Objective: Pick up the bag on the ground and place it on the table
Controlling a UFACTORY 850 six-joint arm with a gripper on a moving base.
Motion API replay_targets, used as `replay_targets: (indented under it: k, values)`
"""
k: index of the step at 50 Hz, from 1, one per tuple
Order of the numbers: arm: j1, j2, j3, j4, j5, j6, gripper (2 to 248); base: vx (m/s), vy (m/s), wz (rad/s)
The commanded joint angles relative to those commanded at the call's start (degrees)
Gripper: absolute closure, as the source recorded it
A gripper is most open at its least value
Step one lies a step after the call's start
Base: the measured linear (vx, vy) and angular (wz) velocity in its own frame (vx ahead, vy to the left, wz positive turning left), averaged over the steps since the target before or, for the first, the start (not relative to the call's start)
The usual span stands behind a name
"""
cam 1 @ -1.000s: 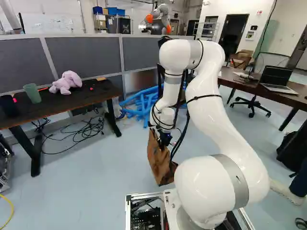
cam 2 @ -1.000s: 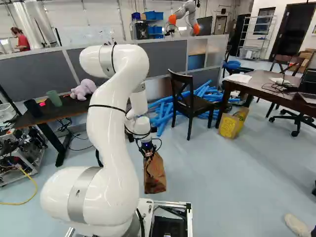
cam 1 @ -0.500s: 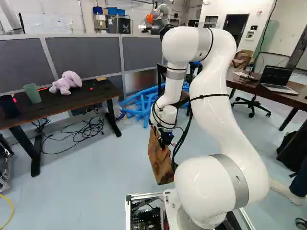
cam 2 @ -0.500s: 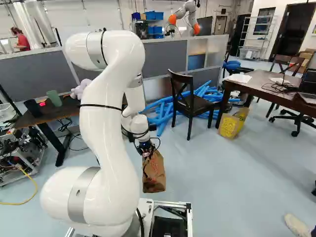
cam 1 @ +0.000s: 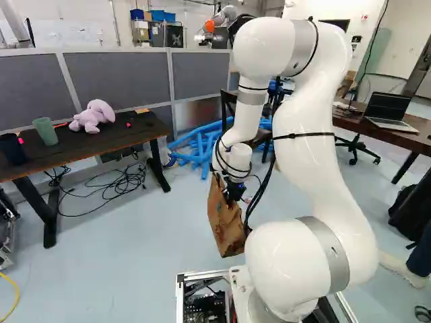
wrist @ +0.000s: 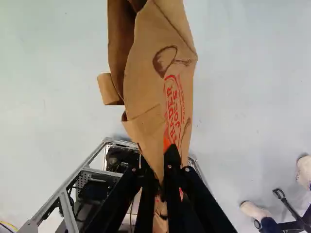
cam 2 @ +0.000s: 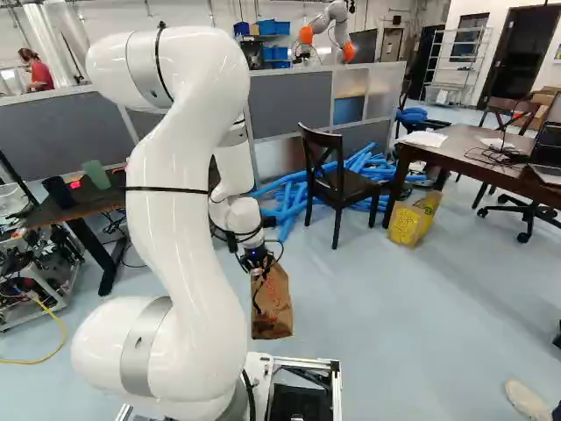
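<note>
the black gripper (cam 2: 259, 267) is pinching a crumpled brown paper bag (cam 2: 274, 309), its fingers almost together on the paper, and the bag is hanging just ahead of the metal base frame (cam 2: 337, 386).

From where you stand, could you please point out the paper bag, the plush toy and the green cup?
Paper bag (cam 2: 273, 305): right base view, its side.
Plush toy (cam 1: 91, 117): left base view, its middle.
Green cup (cam 1: 46, 132): left base view, its wall.
</note>
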Motion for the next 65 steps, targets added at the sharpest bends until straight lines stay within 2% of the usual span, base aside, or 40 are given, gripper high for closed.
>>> replay_targets:
  k: [26, 49, 65]
  values:
    - [-0.06, 7.20, 2.98, -0.64, -5.29, 0.00, 225, 0.000, 0.000, 0.000]
    - [-0.14, 14.02, 5.68, -5.75, -9.65, 0.00, 225, 0.000, 0.000, 0.000]
    - [-0.66, 18.89, 7.25, -7.17, -14.29, 0.00, 225, 0.000, 0.000, 0.000]
